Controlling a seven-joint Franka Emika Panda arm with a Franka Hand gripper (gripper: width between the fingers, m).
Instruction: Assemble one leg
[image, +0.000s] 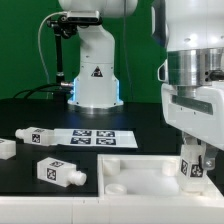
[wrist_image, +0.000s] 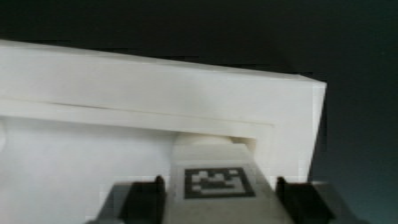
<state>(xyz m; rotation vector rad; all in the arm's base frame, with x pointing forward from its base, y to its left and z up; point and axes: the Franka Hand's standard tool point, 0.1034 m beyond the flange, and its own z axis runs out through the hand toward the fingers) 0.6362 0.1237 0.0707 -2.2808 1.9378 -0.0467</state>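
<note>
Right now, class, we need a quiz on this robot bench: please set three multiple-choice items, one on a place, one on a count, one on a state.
1. Where is the leg the gripper holds?
A. over the white panel
B. on the marker board
C. beside the robot base

2. How many legs lie loose on the black table?
A. none
B. three
C. five

3. How is the gripper?
A. wide open
B. shut on the leg
C. out of sight

Answers:
1 A: the leg stands at the white panel.
2 B: three loose legs lie apart.
3 B: the gripper clamps the tagged leg from both sides.
</note>
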